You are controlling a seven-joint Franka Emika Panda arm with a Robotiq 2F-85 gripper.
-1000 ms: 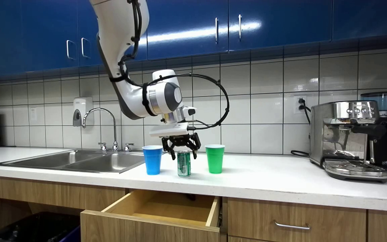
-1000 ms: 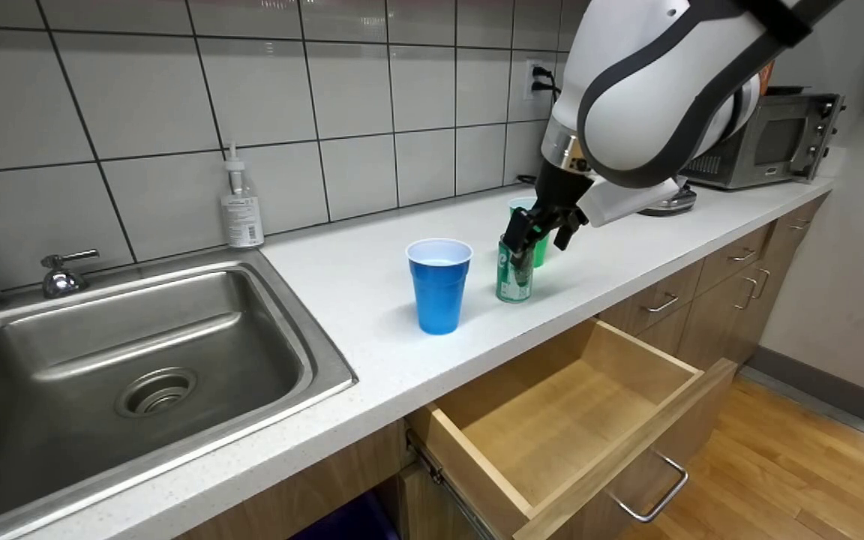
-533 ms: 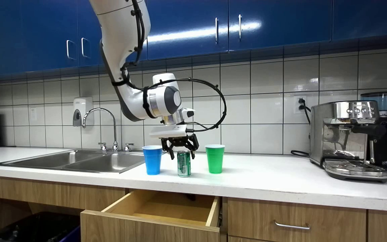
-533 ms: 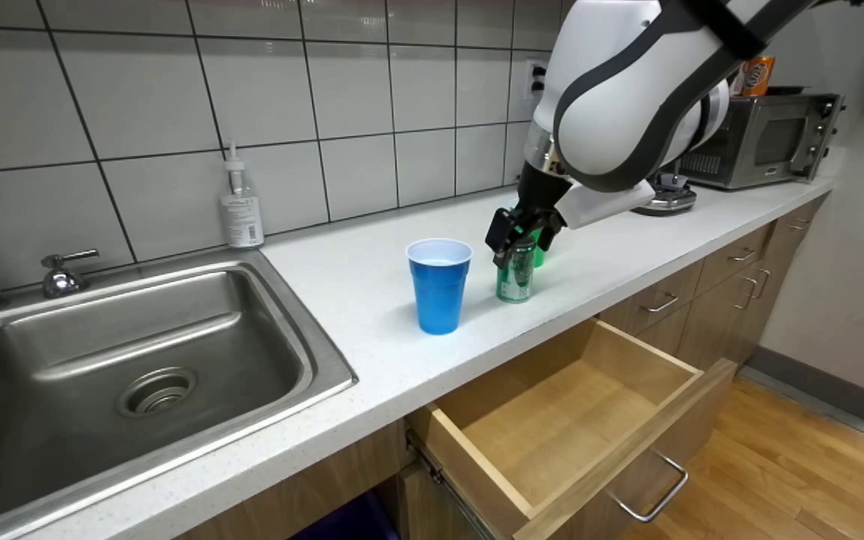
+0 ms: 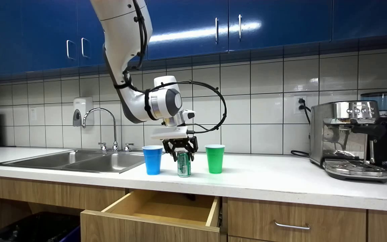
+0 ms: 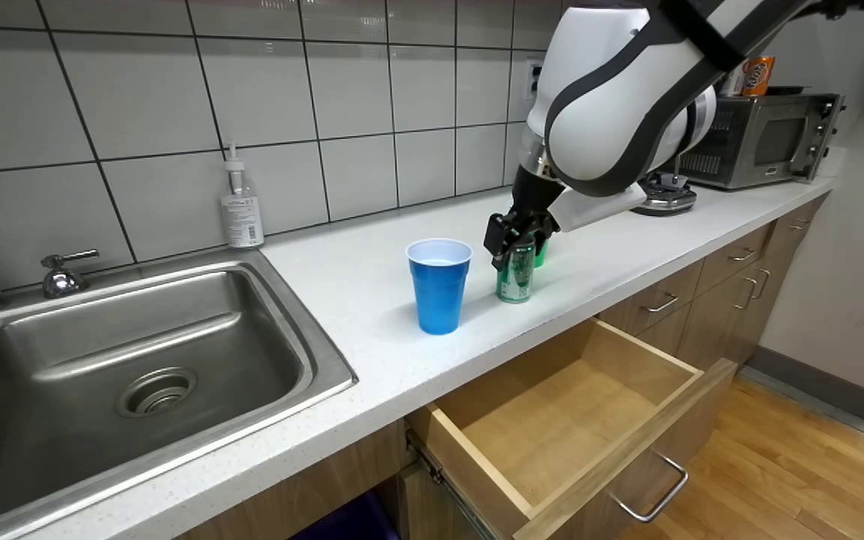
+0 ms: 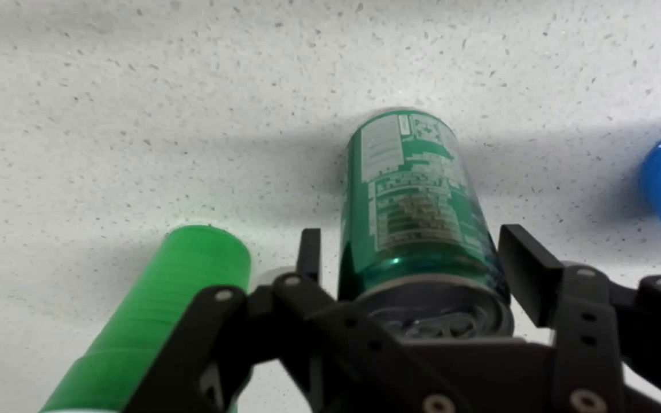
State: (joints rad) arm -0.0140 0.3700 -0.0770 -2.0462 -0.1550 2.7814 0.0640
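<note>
Green can [image 7: 416, 201]; label print [image 7: 383, 149] unreadable; pincer [image 7: 413, 264] astride.

Arm [image 5: 126, 43] bent; end effector [image 5: 183, 157] pointing down, partly spread.

Ext. view: worktop [image 5: 264, 171] head-on; ext. view: nearer, sink [image 6: 102, 352] at 8 o'clock; both incl. drawer [image 6: 552, 427]. Wrist view: close, down onto can [image 7: 416, 189].

can [image 7: 411, 189]: glossy metal | blue cup [image 6: 438, 296]: smooth plastic | drawer [image 6: 552, 420]: wood
</note>
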